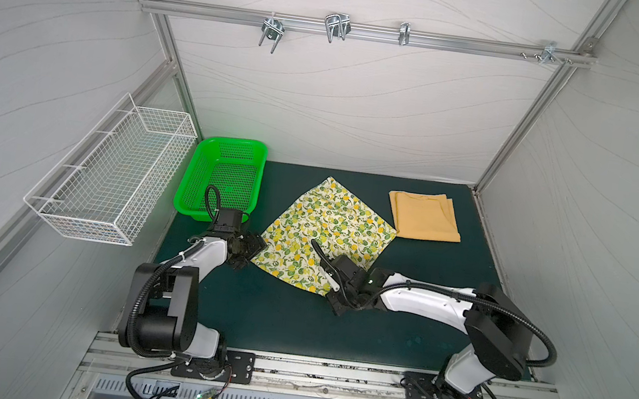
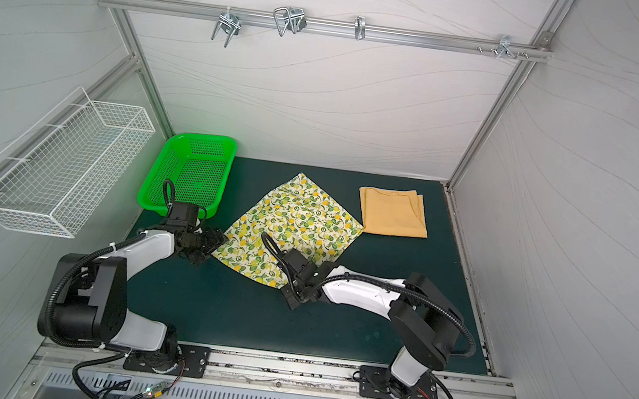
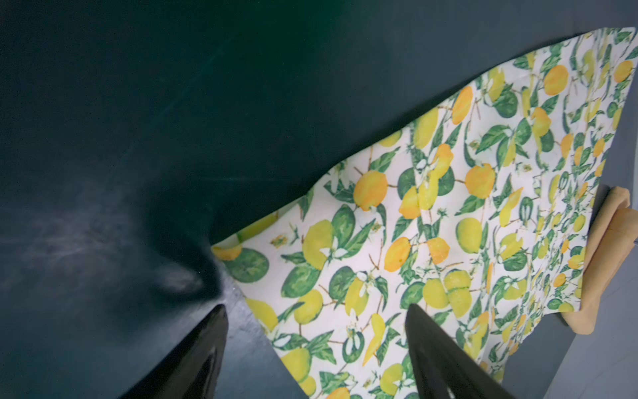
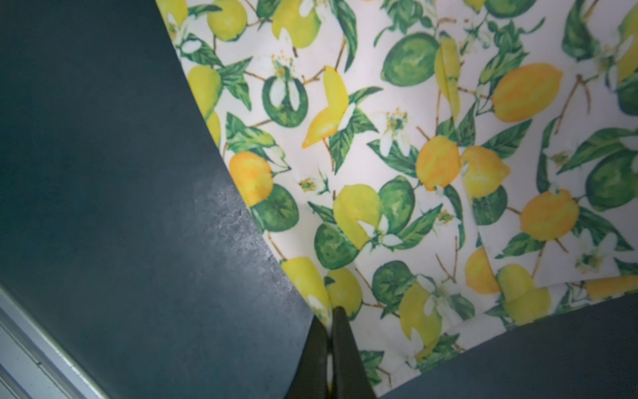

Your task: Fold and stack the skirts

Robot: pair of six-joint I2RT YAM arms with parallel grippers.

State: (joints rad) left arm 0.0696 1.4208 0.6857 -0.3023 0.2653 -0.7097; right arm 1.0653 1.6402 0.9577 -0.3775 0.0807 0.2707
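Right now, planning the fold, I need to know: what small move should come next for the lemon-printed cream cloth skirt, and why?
Probably close the left gripper: its open fingers straddle an edge of the lemon-printed cream cloth skirt, while the right gripper is shut on that skirt's near corner.

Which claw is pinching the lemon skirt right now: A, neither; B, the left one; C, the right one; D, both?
C: the right claw is shut on the lemon skirt at its edge, while the left claw stands open at a corner of it.
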